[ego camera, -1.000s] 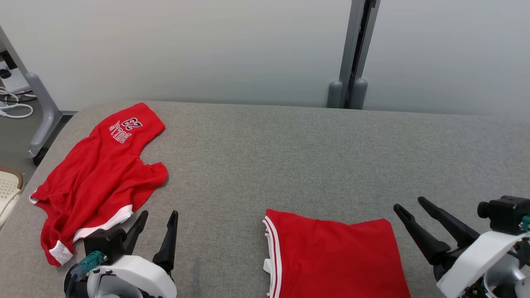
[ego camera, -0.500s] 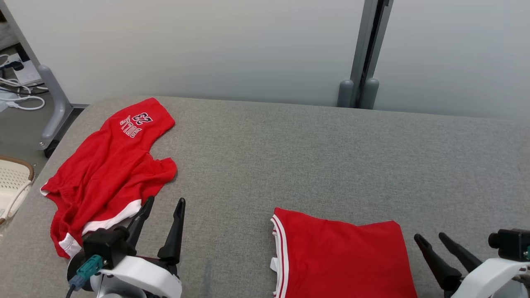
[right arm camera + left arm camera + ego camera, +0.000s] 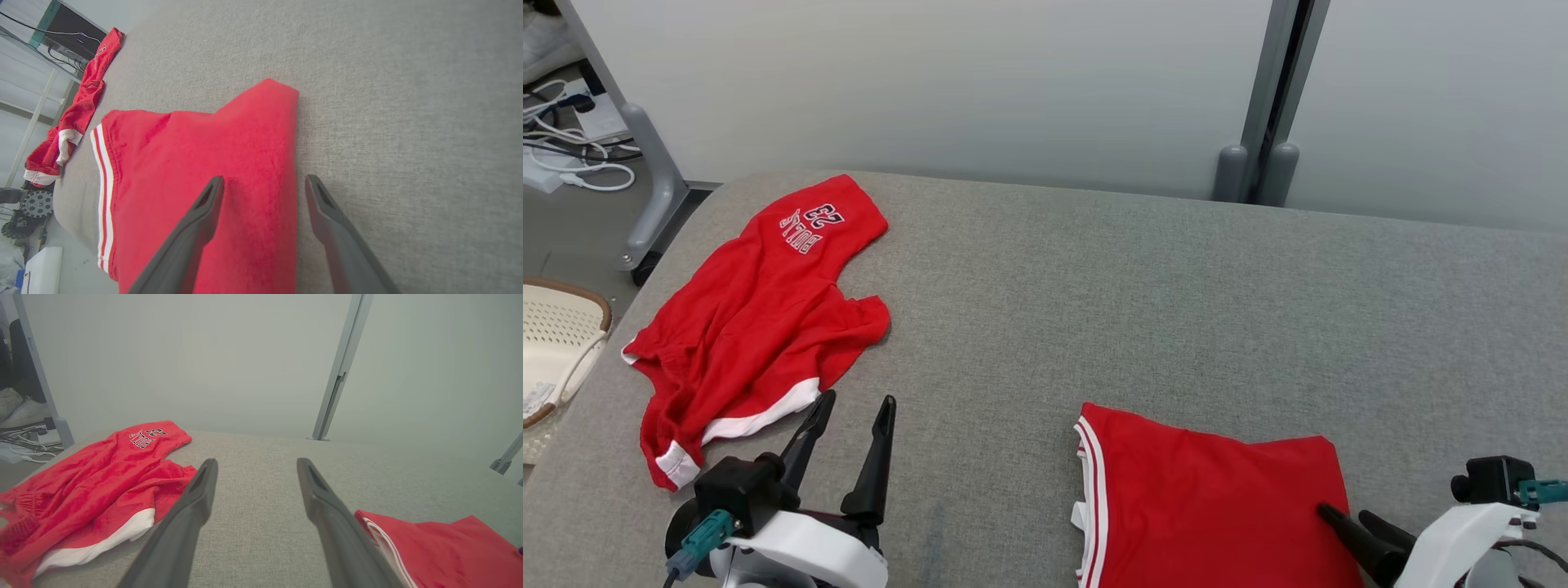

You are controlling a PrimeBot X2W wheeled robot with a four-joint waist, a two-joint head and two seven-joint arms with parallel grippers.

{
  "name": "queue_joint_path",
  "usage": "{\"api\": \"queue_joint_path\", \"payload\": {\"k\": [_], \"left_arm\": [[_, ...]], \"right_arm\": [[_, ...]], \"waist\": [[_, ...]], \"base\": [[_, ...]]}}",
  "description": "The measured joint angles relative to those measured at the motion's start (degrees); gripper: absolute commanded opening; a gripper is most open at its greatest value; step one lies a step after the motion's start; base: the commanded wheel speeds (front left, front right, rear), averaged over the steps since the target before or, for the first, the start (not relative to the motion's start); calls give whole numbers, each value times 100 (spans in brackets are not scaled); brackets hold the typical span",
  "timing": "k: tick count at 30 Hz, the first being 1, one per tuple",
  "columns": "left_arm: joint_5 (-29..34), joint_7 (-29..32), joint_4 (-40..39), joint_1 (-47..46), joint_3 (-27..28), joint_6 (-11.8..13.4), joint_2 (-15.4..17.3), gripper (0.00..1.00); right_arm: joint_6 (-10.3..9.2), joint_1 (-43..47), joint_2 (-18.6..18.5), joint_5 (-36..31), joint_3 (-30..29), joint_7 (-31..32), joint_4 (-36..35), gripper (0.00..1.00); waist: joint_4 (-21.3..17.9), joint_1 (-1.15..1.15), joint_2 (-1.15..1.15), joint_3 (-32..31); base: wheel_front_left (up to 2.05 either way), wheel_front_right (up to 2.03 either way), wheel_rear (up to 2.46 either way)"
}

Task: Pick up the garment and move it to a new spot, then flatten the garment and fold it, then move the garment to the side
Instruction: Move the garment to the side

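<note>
Along lower edge, folded garment (image 3: 1209,506), cropped

The grey fabric-topped table (image 3: 1094,269) before me carries two pieces. A crumpled red garment (image 3: 760,318) lies toward its far left corner. A folded red garment (image 3: 1209,506) lies flat at the near edge, well apart.

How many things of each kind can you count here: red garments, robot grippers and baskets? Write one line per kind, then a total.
Red garments: 2, the crumpled garment and the folded garment
Grippers: 2, the left gripper and the right gripper
Baskets: 1, the cream basket beside the table
Total: 5
</note>
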Motion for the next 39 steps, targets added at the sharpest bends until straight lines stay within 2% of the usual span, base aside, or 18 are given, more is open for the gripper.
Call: {"api": "queue_joint_path", "payload": {"k": [8,15,17,22,27,37,39], "left_arm": [[92,0,166,-8,112,-147,-114,100],[168,0,246,-9,185,-218,-187,100],[176,0,259,-9,202,-226,-197,100],[205,0,292,-9,253,-274,-223,100],[303,0,222,-44,302,-372,-332,100],[630,0,102,-382,331,-604,-443,100],[743,0,94,-617,294,-731,-553,100]], "right_arm": [[0,-222,107,214,25,749,592,100],[2,-321,192,289,-38,1280,706,98],[2,-334,212,286,-62,1293,677,0],[0,-363,211,235,-56,1096,398,0],[0,-671,-40,205,-57,612,-5,0],[0,-1660,-558,-34,59,268,145,0],[0,-2093,-672,-152,130,103,316,0]], "waist": [[108,0,0,37],[138,0,0,45],[136,0,0,52],[109,0,0,80],[39,0,0,201],[-167,0,0,582],[-265,0,0,787]], "base": [[0,0,0],[0,0,0],[0,0,0],[0,0,0],[0,0,0],[0,0,0],[0,0,0]]}}
